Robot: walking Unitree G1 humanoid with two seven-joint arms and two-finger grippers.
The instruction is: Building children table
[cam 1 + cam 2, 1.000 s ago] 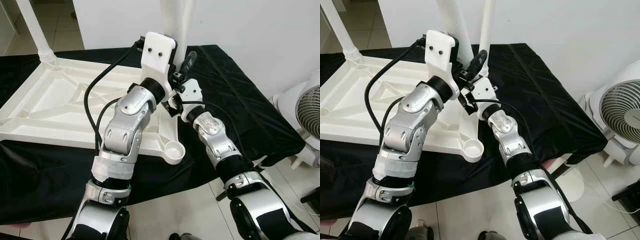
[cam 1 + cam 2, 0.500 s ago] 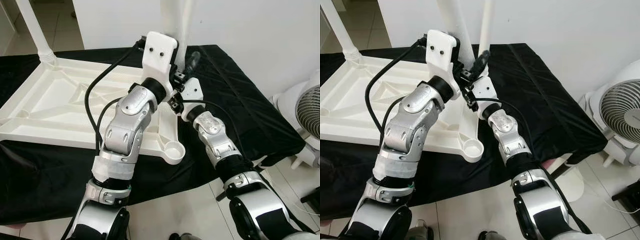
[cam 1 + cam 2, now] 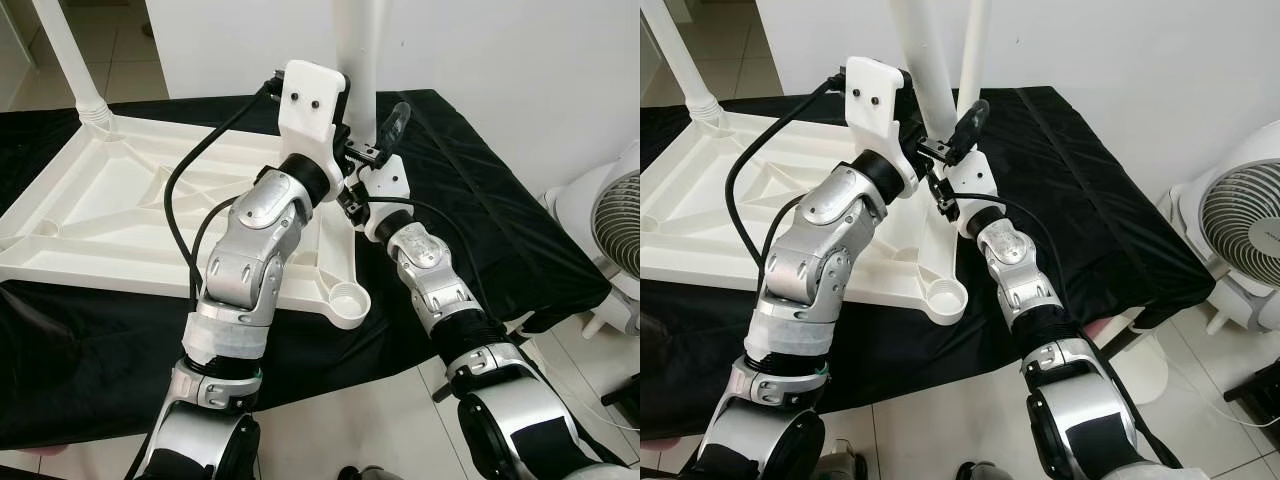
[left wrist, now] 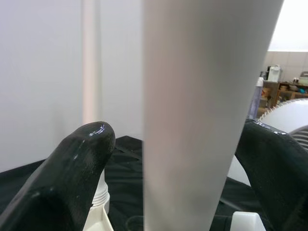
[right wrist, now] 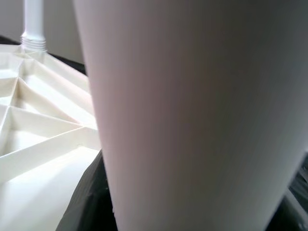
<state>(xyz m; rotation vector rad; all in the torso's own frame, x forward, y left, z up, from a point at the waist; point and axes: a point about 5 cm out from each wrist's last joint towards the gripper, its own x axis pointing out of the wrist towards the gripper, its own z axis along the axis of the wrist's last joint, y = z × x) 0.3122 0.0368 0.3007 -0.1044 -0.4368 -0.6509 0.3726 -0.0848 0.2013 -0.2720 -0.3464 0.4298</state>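
The white children's table top (image 3: 130, 200) lies upside down on a black cloth. One white leg (image 3: 75, 60) stands in its far left corner. My left gripper (image 4: 192, 159) is open around another upright white leg (image 3: 355, 50) near the far right corner, with a black finger (image 4: 72, 168) on each side of it. My right gripper (image 3: 380, 130) is up against the same leg from the right, and that leg (image 5: 192, 106) looms very close in the right wrist view. A thinner leg (image 3: 973, 50) stands just behind. The near right corner socket (image 3: 347, 300) is empty.
The black-draped surface (image 3: 480, 200) extends to the right of the table top. A white fan (image 3: 610, 230) stands on the tiled floor at the far right. A white wall rises behind the table.
The leg at my grippers has come a little more upright. My right gripper has shifted slightly to the right beside it, and the left wrist has edged up.
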